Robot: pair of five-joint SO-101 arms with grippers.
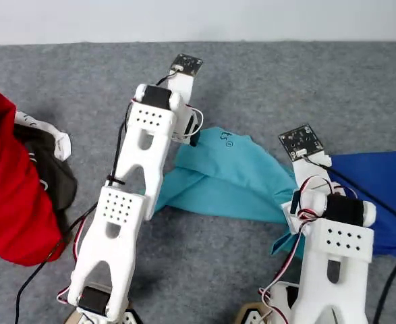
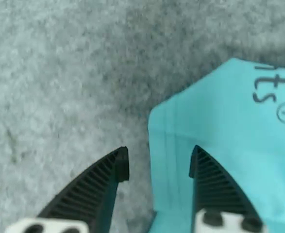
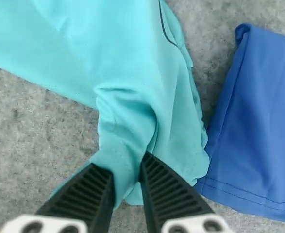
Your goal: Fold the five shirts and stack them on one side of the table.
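Two arms at work on a crumpled teal shirt in the middle of the grey felt-covered table.

The right gripper is pinched tight on a bunched fold of the teal shirt, at its edge nearest the flat royal-blue shirt, which it touches. The left gripper is half open over the far printed corner, one finger above the cloth and one above bare felt, gripping nothing. A heaped red shirt and a dark shirt lie together at the left side.
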